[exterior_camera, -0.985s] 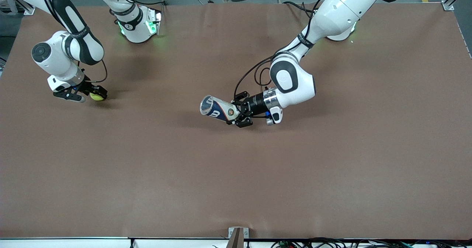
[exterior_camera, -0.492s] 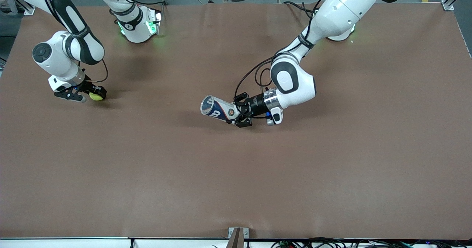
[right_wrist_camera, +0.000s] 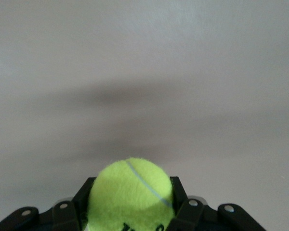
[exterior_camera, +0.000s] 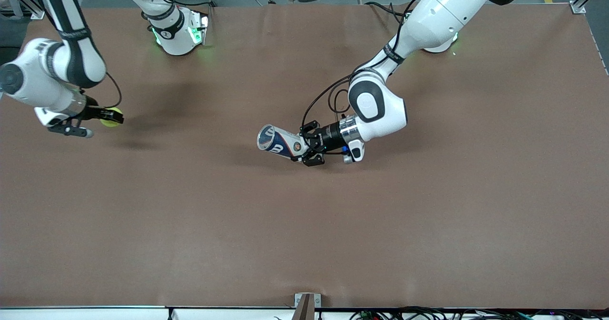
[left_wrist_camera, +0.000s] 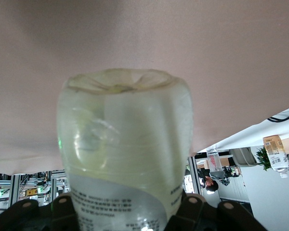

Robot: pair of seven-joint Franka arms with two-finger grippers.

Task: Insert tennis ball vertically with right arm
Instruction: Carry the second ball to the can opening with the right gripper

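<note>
Right pincer [exterior_camera: 110, 119] lifted tennis ball [exterior_camera: 112, 120] (left pincer [exterior_camera: 304, 149] apparently gripping can [exterior_camera: 278, 141]).

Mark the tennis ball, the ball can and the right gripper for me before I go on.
tennis ball [exterior_camera: 112, 121]: front view, on the yellow felt showing past the jaws.
ball can [exterior_camera: 276, 142]: front view, on its labelled side wall.
right gripper [exterior_camera: 114, 119]: front view, between its fingertips, at the ball.

Yellow-green tennis ball [exterior_camera: 112, 121] clamped in right pincer [exterior_camera: 110, 118]; clear can [exterior_camera: 279, 142] tilted, left pincer-held.
</note>
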